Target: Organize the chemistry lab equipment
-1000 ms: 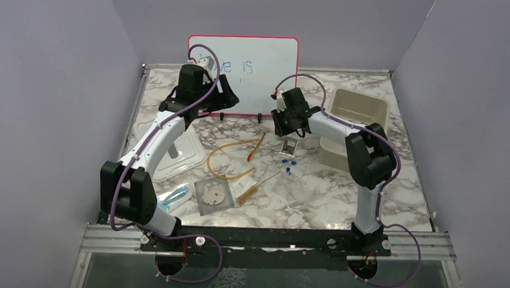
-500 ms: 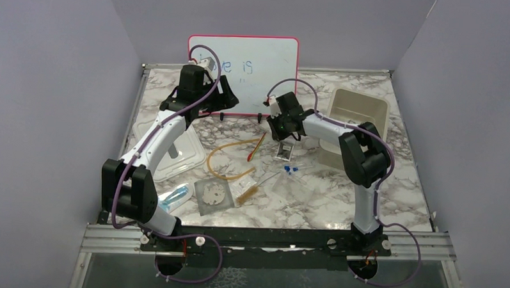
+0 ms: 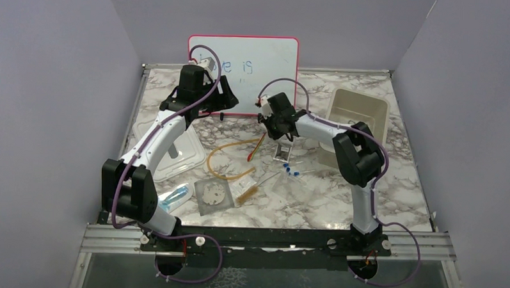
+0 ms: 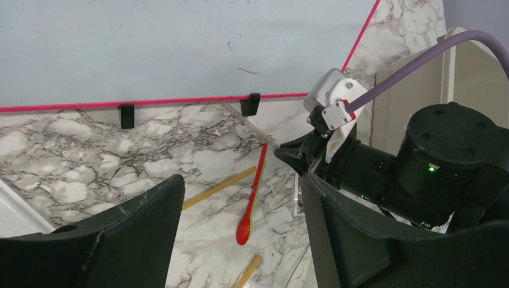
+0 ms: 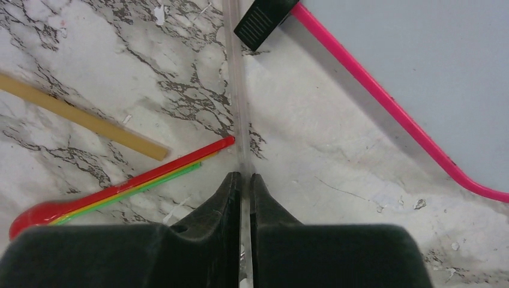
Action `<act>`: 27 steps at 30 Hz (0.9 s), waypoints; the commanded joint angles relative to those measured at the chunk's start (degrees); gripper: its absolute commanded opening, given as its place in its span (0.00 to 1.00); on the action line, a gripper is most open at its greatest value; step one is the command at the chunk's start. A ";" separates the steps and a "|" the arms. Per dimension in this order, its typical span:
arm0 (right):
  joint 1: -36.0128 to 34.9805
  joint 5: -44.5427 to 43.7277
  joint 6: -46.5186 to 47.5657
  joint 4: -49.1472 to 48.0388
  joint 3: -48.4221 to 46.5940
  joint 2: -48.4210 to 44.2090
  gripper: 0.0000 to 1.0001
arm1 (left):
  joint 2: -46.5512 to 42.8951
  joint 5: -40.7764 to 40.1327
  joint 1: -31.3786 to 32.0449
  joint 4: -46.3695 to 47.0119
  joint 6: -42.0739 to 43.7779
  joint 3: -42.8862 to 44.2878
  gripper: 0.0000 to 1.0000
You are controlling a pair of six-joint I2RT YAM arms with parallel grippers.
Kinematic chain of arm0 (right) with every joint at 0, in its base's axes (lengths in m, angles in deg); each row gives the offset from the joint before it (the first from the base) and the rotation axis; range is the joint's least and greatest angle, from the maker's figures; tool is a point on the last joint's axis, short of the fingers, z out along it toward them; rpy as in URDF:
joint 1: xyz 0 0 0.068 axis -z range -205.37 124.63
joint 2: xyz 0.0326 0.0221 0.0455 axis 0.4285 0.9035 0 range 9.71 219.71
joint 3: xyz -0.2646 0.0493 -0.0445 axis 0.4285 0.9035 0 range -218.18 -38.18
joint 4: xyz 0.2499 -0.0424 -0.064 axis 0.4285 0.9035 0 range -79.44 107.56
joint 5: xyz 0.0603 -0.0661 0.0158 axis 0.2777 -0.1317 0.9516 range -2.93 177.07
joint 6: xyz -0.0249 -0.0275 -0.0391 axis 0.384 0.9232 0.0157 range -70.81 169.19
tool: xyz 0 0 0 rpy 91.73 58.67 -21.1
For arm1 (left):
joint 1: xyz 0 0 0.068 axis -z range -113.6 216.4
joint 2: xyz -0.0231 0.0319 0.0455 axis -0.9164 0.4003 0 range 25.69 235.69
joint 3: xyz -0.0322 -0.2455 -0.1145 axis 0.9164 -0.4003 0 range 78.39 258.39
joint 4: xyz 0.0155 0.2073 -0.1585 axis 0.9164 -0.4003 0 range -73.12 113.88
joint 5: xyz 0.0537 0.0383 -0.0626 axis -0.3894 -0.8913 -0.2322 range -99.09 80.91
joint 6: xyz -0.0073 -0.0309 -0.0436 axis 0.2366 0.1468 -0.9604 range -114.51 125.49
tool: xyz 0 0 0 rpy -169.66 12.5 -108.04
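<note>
Clamping claw, right: right gripper clenched on thin clear rigid rod, pinched at its near end, probably to lift it off the surface for sorting.
Rod position: flat on the marble at 12 o'clock of the table, far end reaching black foot of red-framed whiteboard; tip of slim red plastic spoon just beside or touching, cannot tell which.
Idle claw, left: left gripper released, jaws wide, nothing between; parked at 11 o'clock, apparently to stay clear of the working arm.
Other equipment: amber rubber tubing at 8 o'clock of the rod; grey square gauze mat at 7 o'clock of the table.
Destination, judged: beige rectangular plastic bin at 2 o'clock.
Surface: white-grey marble-patterned table, flat and smooth; likely awkward for pinching a thin rod.
Room: plain lavender walls on three sides.
</note>
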 commanded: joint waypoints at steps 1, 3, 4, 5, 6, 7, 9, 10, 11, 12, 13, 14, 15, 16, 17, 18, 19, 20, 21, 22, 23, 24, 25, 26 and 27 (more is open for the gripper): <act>-0.92 -3.99 3.15 0.14 1.52 -1.92 0.07 | -0.77 -1.27 0.04 0.35 0.84 1.30 0.74; -0.92 -4.47 3.40 0.94 2.22 -4.26 0.03 | -0.96 -1.40 0.04 0.40 0.80 1.34 0.74; -0.94 -4.68 3.26 1.34 2.65 -5.50 0.02 | -1.12 -1.48 0.04 0.36 0.80 1.34 0.74; -0.92 -4.61 3.01 1.60 3.15 -6.84 0.01 | -1.20 -1.60 0.04 0.33 0.73 1.41 0.74; -0.94 -4.33 2.59 1.83 3.63 -8.36 0.01 | -1.44 -1.78 0.04 0.33 0.57 1.43 0.75; -0.92 -3.80 2.16 1.95 4.15 -9.86 0.01 | -1.62 -1.88 0.04 0.48 0.33 1.47 0.75; -0.98 -2.51 1.57 1.91 4.98 -12.83 0.01 | -1.89 -1.93 0.04 0.44 -0.01 1.58 0.76; -0.93 -1.59 1.08 1.91 5.28 -14.23 0.01 | -2.08 -1.85 0.09 0.44 -0.19 1.60 0.76; -0.92 -0.49 0.51 1.90 5.52 -15.55 0.01 | -2.30 -1.79 0.05 0.44 -0.44 1.56 0.76; -0.92 0.27 0.05 1.85 5.71 -16.80 0.01 | -2.50 -1.62 0.04 0.47 -0.62 1.52 0.76; -0.94 0.68 -0.56 1.67 5.84 -18.12 0.01 | -2.78 -1.57 0.04 0.45 -0.81 1.45 0.76; -0.92 1.14 -1.21 1.17 6.13 -19.23 0.01 | -3.11 -1.42 0.04 0.45 -1.05 1.31 0.76; -0.92 1.08 -1.96 0.62 6.42 -20.65 0.01 | -3.47 -1.28 0.04 0.40 -1.13 1.19 0.77; -0.85 0.74 -3.39 0.12 6.69 -21.98 0.00 | -3.86 -1.12 0.04 0.50 -1.03 0.98 0.77; -0.84 0.87 -4.30 -0.52 6.89 -23.18 0.00 | -4.46 -1.09 0.04 0.57 -0.74 0.72 0.77; -0.84 0.82 -4.96 -0.98 6.96 -24.38 0.01 | -4.90 -1.35 0.04 0.61 -0.36 0.38 0.77; -0.83 0.52 -5.88 -1.10 6.80 -25.54 0.00 | -5.42 -1.64 0.04 0.62 -0.04 -0.01 0.76; -0.88 -0.05 -6.69 -1.20 6.68 -26.63 0.01 | -5.89 -1.83 0.04 0.63 0.26 -0.39 0.77; -0.84 -0.96 -6.89 -1.40 6.60 -27.85 0.01 | -6.24 -1.84 0.05 0.60 0.61 -0.74 0.77; -0.77 -1.71 -8.31 -1.62 6.58 -28.97 0.00 | -6.59 -1.81 0.04 0.63 0.84 -1.03 0.77; -0.68 -3.27 -8.97 -1.92 6.65 -30.32 0.01 | -6.83 -1.70 0.04 0.62 1.00 -1.23 0.77; -0.61 -5.05 -9.33 -2.08 6.71 -31.90 0.01 | -6.99 -1.58 0.04 0.62 1.15 -1.43 0.77; -0.36 -6.28 -9.79 -2.09 6.73 -33.05 0.01 | -7.12 -1.40 0.04 0.62 1.23 -1.61 0.77; 0.03 -7.39 -9.97 -2.11 6.75 -34.14 0.01 | -7.11 -1.18 0.04 0.62 1.17 -1.71 0.77; 0.45 -9.12 -10.25 -2.08 6.75 -35.11 0.01 | -7.03 -0.87 0.04 0.67 1.15 -1.73 0.77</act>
